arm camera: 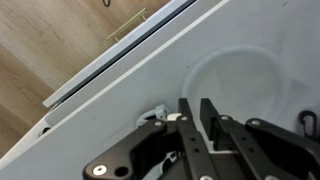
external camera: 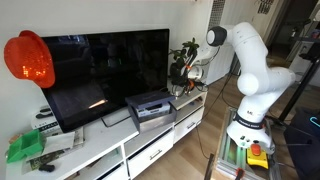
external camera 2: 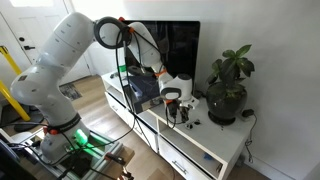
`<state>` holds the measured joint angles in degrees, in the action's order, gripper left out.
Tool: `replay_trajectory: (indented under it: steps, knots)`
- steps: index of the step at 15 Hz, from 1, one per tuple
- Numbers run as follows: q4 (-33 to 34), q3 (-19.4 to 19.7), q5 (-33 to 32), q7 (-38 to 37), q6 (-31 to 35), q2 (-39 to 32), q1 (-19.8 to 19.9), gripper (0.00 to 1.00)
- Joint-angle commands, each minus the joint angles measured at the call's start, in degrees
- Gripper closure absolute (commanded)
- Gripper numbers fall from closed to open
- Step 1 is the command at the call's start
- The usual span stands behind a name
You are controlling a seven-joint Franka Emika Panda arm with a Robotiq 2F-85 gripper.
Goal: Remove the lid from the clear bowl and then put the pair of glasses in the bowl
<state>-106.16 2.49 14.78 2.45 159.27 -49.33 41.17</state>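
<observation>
The pincer (external camera: 183,80) hangs low over the white worktop (external camera: 100,138) in an exterior view; in an exterior view the plant (external camera 2: 228,85) stands near it. In the wrist view its jaws are narrow, nearly together, with the clear bowl (arm camera: 240,75), pale and round, just beyond them.

Television (external camera: 110,70), grey box device (external camera: 150,108) and potted plant (external camera 2: 228,85) stand on white cabinet (external camera 2: 220,145).

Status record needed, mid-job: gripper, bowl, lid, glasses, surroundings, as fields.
gripper: jaws slightly open, nothing seen between them
clear bowl: on white cabinet top, just beyond the jaws
lid: cannot tell whether on
glasses: possibly the dark loop at wrist view's right edge
nearby: potted plant, grey device
</observation>
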Motion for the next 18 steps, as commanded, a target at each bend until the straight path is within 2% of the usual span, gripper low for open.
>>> replay_trajectory:
  steps: [1,7,8,9,12,16,18]
  knots:
    - [1.0,0.0,0.7,1.3,0.0,-0.1,0.7,0.50]
    - [2.8,2.3,-0.4,1.2,3.8,0.3,0.3,0.08]
    - [2.4,2.0,0.0,0.2,2.5,0.1,-0.1,0.02]
    - [2.6,2.1,0.0,0.2,2.7,0.1,-0.1,0.21]
    - [2.6,2.1,0.0,0.2,2.7,0.0,-0.2,0.02]
    - [4.9,3.5,-0.6,-0.7,3.9,-2.5,-1.0,0.00]
    - [6.0,3.0,-1.0,0.8,4.5,-3.7,-0.4,0.00]
